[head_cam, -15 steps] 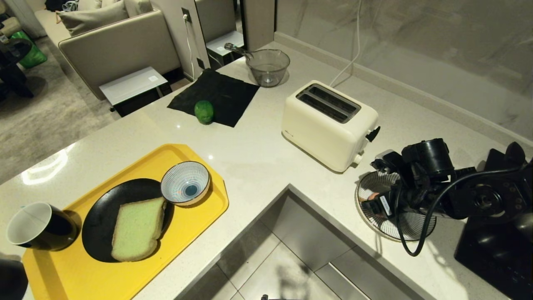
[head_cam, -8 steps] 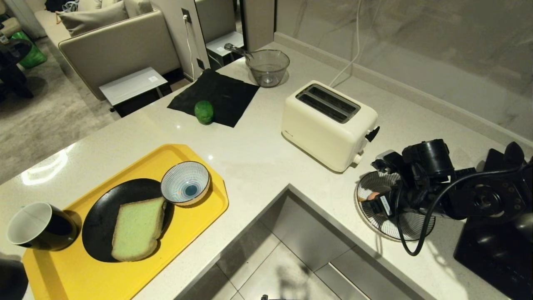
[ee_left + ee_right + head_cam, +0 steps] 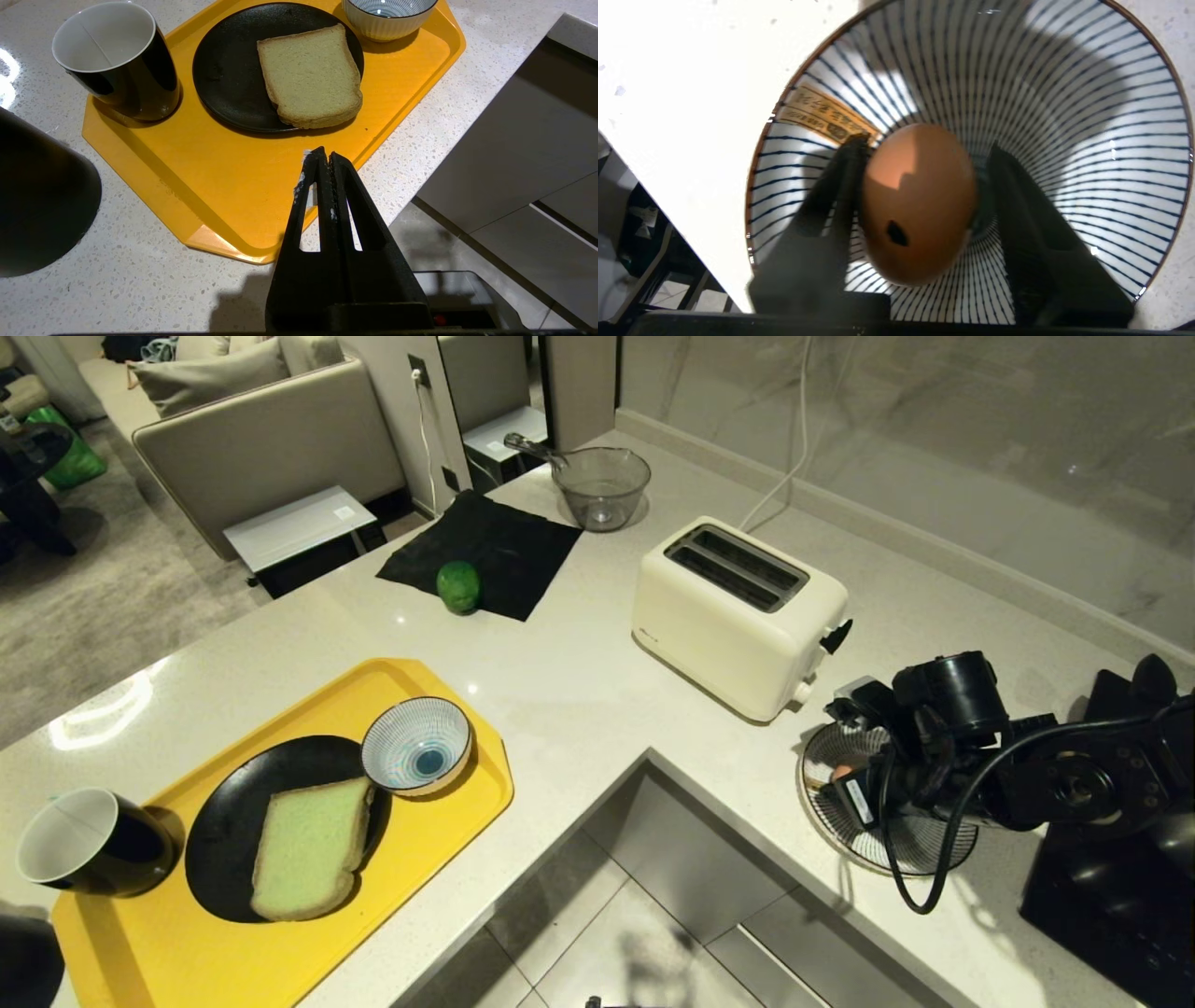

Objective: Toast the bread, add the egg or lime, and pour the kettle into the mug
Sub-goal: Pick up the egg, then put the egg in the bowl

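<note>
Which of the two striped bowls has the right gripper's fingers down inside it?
The large striped bowl right of the toaster, holding the egg; the small striped bowl on the yellow tray has no gripper near.

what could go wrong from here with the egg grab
1. The right gripper straddles the egg in the large striped bowl; one finger touches the shell while the other shows a gap, so closing could push the egg sideways or crack it.
2. The egg is smooth and rounded, so it might squirt out of a pinch.
3. The bowl sits near the counter edge; a nudge could shift it towards the drop.
</note>
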Motion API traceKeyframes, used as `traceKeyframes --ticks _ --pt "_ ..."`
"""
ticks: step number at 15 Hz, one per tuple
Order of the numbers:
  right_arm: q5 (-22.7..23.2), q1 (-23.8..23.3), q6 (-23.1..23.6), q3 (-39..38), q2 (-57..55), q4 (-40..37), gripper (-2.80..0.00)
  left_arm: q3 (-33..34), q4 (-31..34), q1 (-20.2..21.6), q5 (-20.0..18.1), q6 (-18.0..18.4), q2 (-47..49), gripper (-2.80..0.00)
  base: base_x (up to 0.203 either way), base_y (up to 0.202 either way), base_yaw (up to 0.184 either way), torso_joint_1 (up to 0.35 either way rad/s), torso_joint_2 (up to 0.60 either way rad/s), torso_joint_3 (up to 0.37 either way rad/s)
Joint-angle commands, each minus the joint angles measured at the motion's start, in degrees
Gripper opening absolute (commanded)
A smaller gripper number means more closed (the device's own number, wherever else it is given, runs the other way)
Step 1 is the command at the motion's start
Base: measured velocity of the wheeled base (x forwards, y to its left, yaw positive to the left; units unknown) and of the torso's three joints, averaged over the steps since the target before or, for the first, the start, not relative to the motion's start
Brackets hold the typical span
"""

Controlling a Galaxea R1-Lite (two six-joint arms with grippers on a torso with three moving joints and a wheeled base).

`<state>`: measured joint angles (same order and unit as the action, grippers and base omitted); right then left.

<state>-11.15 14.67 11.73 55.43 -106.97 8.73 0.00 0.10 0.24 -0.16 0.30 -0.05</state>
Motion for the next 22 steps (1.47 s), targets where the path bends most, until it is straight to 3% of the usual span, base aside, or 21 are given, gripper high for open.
traceKeyframes --ticks 1,14,22 --pt "-0.10 0.01 0.05 0.03 -0.08 0.15 -2.80 0.00 -0.01 0.02 -0.02 0.05 -0.04 -2.80 0.000 0.000 0.000 0.000 0.00 0.000" --pt "-0.68 -0.77 -0.04 0.82 2.04 3.04 -2.80 0.00 -0.01 0.02 -0.02 0.05 -0.04 -2.80 0.000 0.000 0.000 0.000 0.00 0.000" --pt "-4.18 -0.78 0.45 -0.55 8.93 5.09 -2.80 0.00 -0.01 0.02 -0.02 0.05 -0.04 -2.80 0.000 0.000 0.000 0.000 0.00 0.000"
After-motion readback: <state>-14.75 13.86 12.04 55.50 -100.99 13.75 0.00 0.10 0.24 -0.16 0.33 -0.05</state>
